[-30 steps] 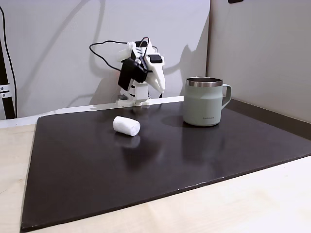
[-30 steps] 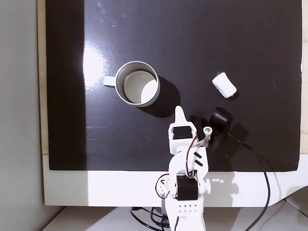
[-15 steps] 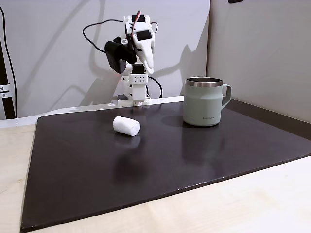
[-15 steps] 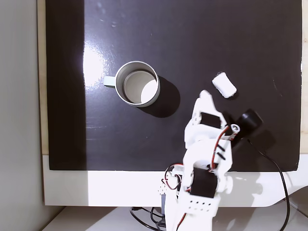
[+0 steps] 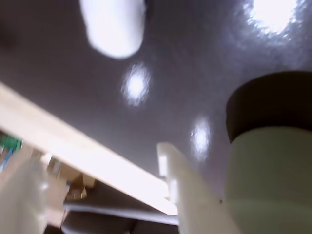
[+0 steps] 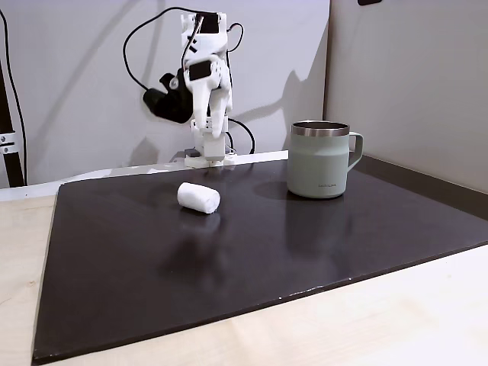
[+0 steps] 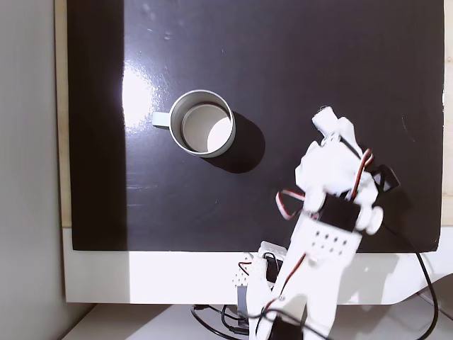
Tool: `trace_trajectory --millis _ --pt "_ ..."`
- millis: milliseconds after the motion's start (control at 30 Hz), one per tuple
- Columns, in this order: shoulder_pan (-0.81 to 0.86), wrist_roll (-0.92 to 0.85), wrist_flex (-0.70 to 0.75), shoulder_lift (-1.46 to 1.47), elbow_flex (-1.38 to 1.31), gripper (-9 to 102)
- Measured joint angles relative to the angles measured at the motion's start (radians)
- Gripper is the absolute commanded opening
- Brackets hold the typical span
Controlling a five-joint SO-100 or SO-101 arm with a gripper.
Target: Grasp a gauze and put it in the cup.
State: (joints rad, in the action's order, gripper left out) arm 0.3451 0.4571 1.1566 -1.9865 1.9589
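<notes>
The gauze (image 6: 199, 197), a small white roll, lies on its side on the black mat (image 6: 267, 252), left of the cup in this fixed view. The cup (image 6: 320, 160) is a pale grey-green mug with a steel rim and stands upright with its handle to the right. My gripper (image 6: 200, 122) hangs high in the air at the back, pointing down, above the gauze. From above, the gripper (image 7: 331, 129) covers part of the gauze, and the cup (image 7: 204, 93) stands apart to the left. In the wrist view the blurred gauze (image 5: 112, 27) sits ahead of the open, empty gripper (image 5: 97, 161), with the cup (image 5: 268, 156) at right.
The mat lies on a pale wooden table (image 6: 381, 320) whose edge (image 5: 73, 151) crosses the wrist view. Grey walls (image 6: 412, 69) stand behind and to the right. A black cable (image 6: 152, 27) loops from the arm, and the arm's base (image 6: 207, 156) sits at the mat's far edge.
The arm has risen from its folded pose over the base and swung out toward the gauze, so the gripper now partly covers it from above. Gauze and cup have not moved.
</notes>
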Motion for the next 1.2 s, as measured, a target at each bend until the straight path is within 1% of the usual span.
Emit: trace_trajectory --millis 100,200,433,967,1200 --pt "-0.002 0.025 0.041 0.112 -0.075 32" --pt "0.000 0.029 0.054 0.192 -0.124 35" --pt "0.011 0.028 0.084 0.367 -0.241 37" --pt "0.100 0.002 -0.034 0.696 -0.304 36" --pt "0.097 0.009 -0.038 0.761 -0.360 35"
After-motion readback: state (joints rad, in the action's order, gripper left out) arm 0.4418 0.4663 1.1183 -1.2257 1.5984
